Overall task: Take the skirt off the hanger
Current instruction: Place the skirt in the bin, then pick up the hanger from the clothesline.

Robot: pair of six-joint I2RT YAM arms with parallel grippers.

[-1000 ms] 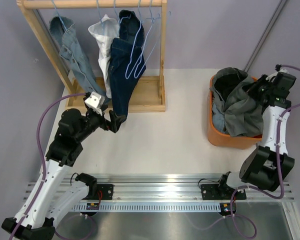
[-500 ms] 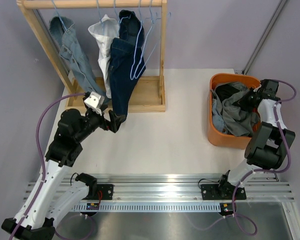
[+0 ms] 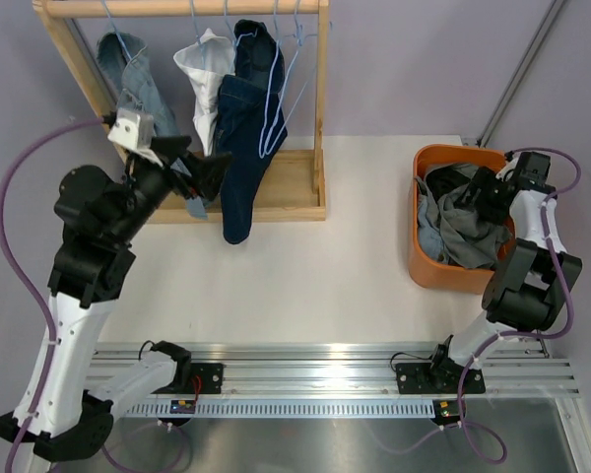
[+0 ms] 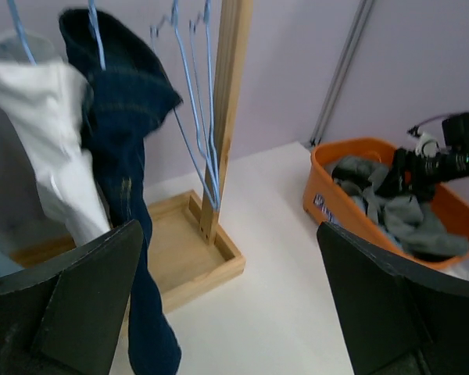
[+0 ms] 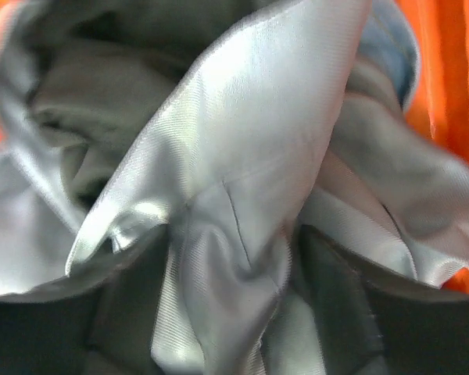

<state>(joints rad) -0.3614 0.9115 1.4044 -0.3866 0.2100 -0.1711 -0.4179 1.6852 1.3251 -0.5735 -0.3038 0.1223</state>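
Observation:
On the wooden rack (image 3: pixel 320 99) three garments hang from blue hangers: light denim (image 3: pixel 143 94), white (image 3: pixel 205 74) and dark denim (image 3: pixel 241 128). I cannot tell which one is the skirt. My left gripper (image 3: pixel 195 163) is raised beside the rack, open and empty, close in front of the white cloth (image 4: pixel 51 141) and dark denim (image 4: pixel 121 117). My right gripper (image 3: pixel 483 192) is down in the orange bin (image 3: pixel 428 271). It is open, with a loose fold of grey cloth (image 5: pixel 242 156) lying between its fingers (image 5: pixel 133 312).
Several empty blue hangers (image 3: pixel 294 59) hang at the rack's right end. The rack's wooden base tray (image 3: pixel 286 192) sits on the white table. The bin holds a heap of grey garments (image 3: pixel 453 222). A slanted metal pole (image 3: pixel 517 79) stands behind the bin.
My right gripper came down into the bin with the grey cloth and opened on it. My left arm rose from beside the dark denim's hem toward the hanging garments.

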